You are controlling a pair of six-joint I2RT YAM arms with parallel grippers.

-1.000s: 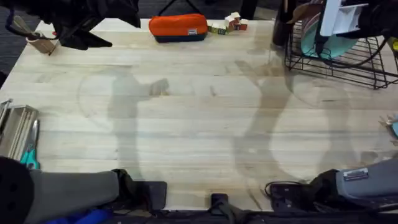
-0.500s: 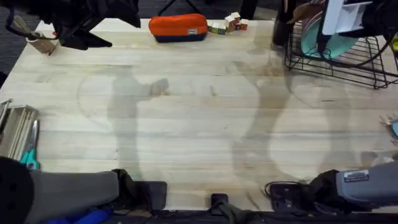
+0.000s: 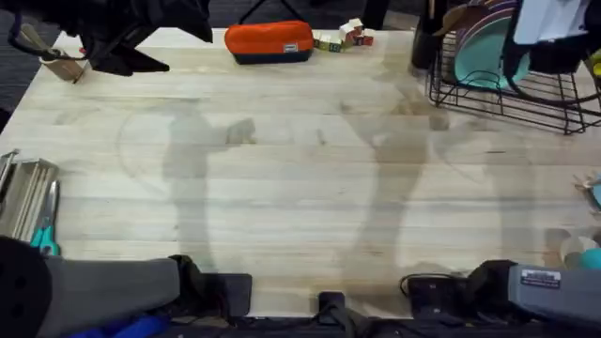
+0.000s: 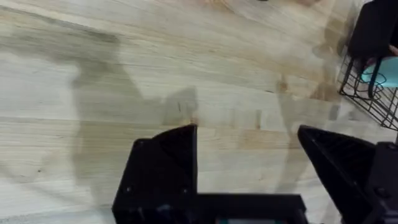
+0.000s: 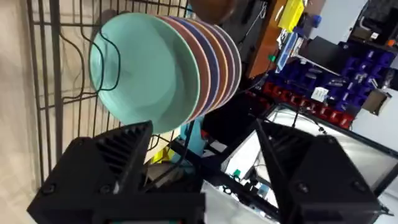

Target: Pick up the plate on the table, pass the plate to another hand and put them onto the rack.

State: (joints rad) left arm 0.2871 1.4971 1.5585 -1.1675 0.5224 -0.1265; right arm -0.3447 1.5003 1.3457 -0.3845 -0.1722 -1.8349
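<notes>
At the far left of the table (image 3: 300, 188), the left arm is stretched out, its gripper (image 4: 249, 155) hanging well above the bare pale planks with both black fingers spread wide and nothing between them. Nearer in along the left edge lie a metal tray (image 3: 23, 192) and a teal-handled tool (image 3: 44, 235). Across the far edge sit an orange pouch (image 3: 269, 41) and a cluster of small wooden blocks (image 3: 343, 38). At the far right corner the black wire rack (image 3: 507, 89) stands on the wood, and the teal plate (image 5: 146, 71) is upright in one of its slots, the front plate in a row, with pink and purple plates (image 5: 217, 56) packed close behind it. The right gripper (image 5: 205, 162) is raised beside the rack, facing the teal plate, its fingers released and apart, gripping nothing and clear of the rim.
</notes>
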